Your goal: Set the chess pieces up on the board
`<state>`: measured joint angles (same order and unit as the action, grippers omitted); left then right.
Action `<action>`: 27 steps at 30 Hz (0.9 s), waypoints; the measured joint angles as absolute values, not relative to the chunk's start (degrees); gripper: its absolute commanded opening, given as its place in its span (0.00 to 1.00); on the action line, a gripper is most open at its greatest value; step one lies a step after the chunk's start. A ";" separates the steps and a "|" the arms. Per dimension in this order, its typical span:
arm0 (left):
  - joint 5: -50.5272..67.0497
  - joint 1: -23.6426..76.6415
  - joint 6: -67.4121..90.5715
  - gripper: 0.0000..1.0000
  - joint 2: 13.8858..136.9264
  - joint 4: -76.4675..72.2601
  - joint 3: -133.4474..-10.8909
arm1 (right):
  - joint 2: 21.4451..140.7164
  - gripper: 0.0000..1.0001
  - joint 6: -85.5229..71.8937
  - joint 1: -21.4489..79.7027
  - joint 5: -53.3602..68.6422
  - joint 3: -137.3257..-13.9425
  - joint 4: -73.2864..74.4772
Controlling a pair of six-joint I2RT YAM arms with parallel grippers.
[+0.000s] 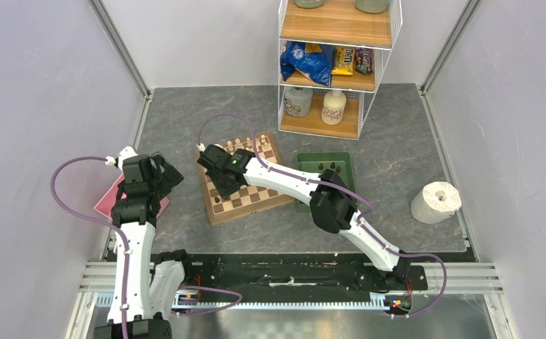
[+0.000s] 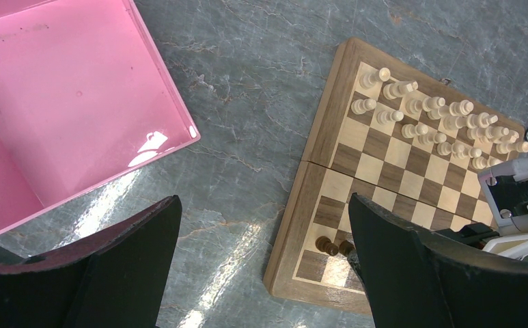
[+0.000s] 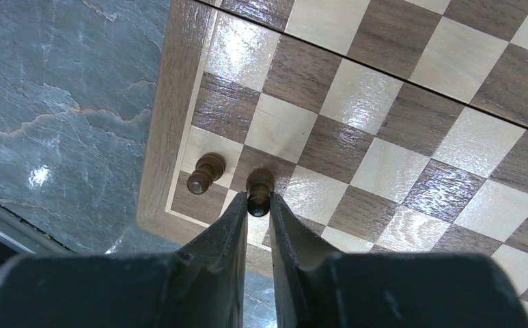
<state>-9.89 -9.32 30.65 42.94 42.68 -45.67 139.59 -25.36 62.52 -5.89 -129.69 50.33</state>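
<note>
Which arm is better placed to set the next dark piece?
Right: the right tool pinches a dark pawn on the board, and the green tray is nearer it. The left tool hangs open beside the board.

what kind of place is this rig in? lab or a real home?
Most likely a lab test cell: plain panel walls on metal framing, two arms bolted to a rail, and staged props, a chessboard and a snack shelf.

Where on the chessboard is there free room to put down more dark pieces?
Bare: the middle rows of the chessboard and the near rows right of the corner dark pawn and the dark pawn in the right gripper. Crowded: the far rows, full of cream pieces.
</note>
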 measured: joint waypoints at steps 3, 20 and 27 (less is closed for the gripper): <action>-9.89 -9.32 30.65 0.99 42.94 42.68 -45.67 | 139.61 0.30 -25.15 62.52 -5.87 -129.71 50.35; -9.87 -9.32 30.65 0.99 42.96 42.68 -45.67 | 136.07 0.45 -24.25 62.33 -6.11 -126.98 49.50; -9.85 -9.32 30.65 0.99 43.11 42.68 -45.67 | 119.63 0.46 -23.97 58.78 -8.34 -112.77 45.54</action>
<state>-9.85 -9.32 30.65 43.11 42.68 -45.67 119.63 -23.97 58.78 -8.34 -112.77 45.54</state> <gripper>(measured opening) 0.993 0.453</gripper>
